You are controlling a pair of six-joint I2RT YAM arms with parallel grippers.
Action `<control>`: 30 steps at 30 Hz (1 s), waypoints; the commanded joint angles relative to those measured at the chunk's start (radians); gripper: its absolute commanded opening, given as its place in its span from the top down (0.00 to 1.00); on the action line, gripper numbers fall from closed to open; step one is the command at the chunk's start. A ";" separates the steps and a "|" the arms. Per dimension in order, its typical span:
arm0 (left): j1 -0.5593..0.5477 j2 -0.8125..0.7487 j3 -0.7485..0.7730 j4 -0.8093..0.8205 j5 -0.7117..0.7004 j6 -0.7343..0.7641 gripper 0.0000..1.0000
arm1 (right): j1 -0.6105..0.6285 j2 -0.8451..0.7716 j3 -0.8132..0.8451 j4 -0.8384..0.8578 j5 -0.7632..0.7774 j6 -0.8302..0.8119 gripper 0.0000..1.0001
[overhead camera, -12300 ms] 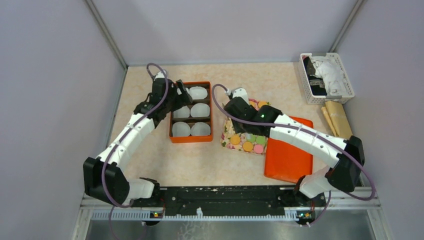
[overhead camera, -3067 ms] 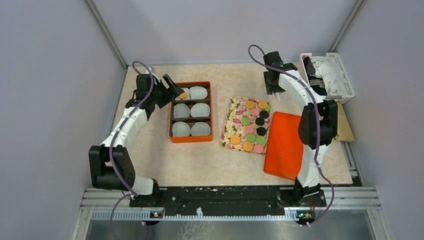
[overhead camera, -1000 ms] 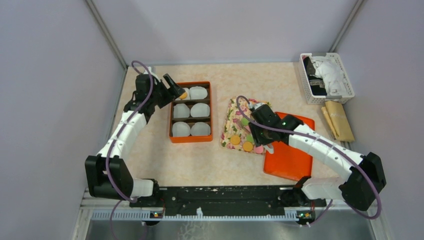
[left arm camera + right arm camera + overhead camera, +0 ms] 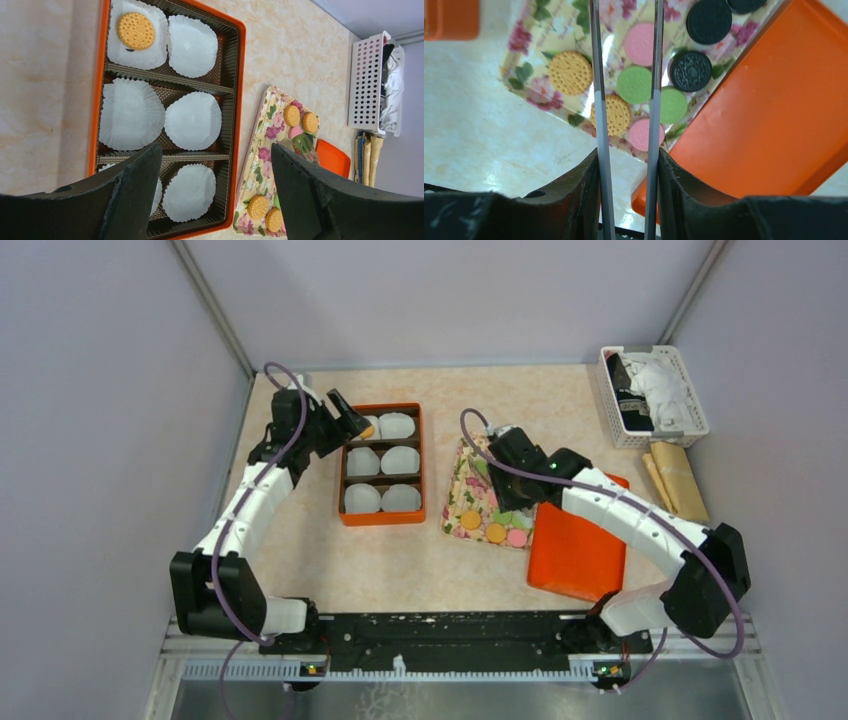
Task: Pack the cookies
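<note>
Coin-flat round cookies point(image 4: 570, 73) in orange, pink, green and black lie face up in loose rows on a rectangular floral tray point(image 4: 462, 485). The tray is glossy and rose-printed, its long axis running away from the arm bases with a slight lean. The orange ones are dotted like biscuits, a black one bears a stamped medallion, and the pink and green look smooth; being round, they point no way. The right gripper point(image 4: 625, 60) hangs over the tray's near half, holding two thin grey sticks parallel and apart, a green cookie point(image 4: 634, 85) seen in the gap below. A smooth orange lid point(image 4: 764, 110), flat with rounded corners, lies against the tray's right edge. Left of the tray, near but not touching, an orange box point(image 4: 242, 100) with ribbed dark inner walls sits on the marbled beige table point(image 4: 500, 400). It has three rows of two cells, and its long axis is about parallel to the tray's. Each cell holds a fluted white paper cup point(image 4: 192, 120); one orange cookie point(image 4: 136, 31) rests flat in the cup at the corner farthest from the tray. The left gripper point(image 4: 215, 150) hovers at the box's edge away from the tray, black jaws spread wide and empty. Beyond the tray's far right corner, a perforated white basket point(image 4: 367, 85) holds cloths.
</note>
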 commanded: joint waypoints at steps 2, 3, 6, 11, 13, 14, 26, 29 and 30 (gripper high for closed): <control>-0.002 -0.046 0.039 -0.010 -0.068 0.026 0.14 | 0.014 0.063 0.175 0.064 0.021 -0.028 0.87; -0.002 -0.055 0.037 -0.006 -0.094 0.021 0.13 | 0.014 0.080 0.195 0.075 0.019 -0.035 0.88; 0.003 -0.066 0.052 -0.006 -0.171 0.001 0.12 | 0.015 0.138 0.268 0.108 0.012 -0.060 0.89; 0.031 -0.018 0.095 -0.038 -0.173 -0.032 0.11 | 0.027 0.280 0.430 0.147 -0.024 -0.097 0.90; 0.046 0.010 0.093 -0.039 -0.144 -0.045 0.12 | 0.031 0.346 0.504 0.151 -0.042 -0.112 0.90; 0.048 0.016 0.091 -0.035 -0.135 -0.046 0.12 | 0.034 0.376 0.540 0.150 -0.046 -0.117 0.90; 0.059 0.015 0.067 -0.021 -0.148 -0.001 0.11 | 0.063 0.618 0.779 0.153 -0.089 -0.160 0.90; 0.061 0.019 0.063 -0.019 -0.142 -0.002 0.11 | 0.063 0.674 0.817 0.144 -0.080 -0.170 0.90; 0.061 0.021 0.062 -0.017 -0.140 -0.002 0.11 | 0.063 0.700 0.832 0.136 -0.076 -0.173 0.90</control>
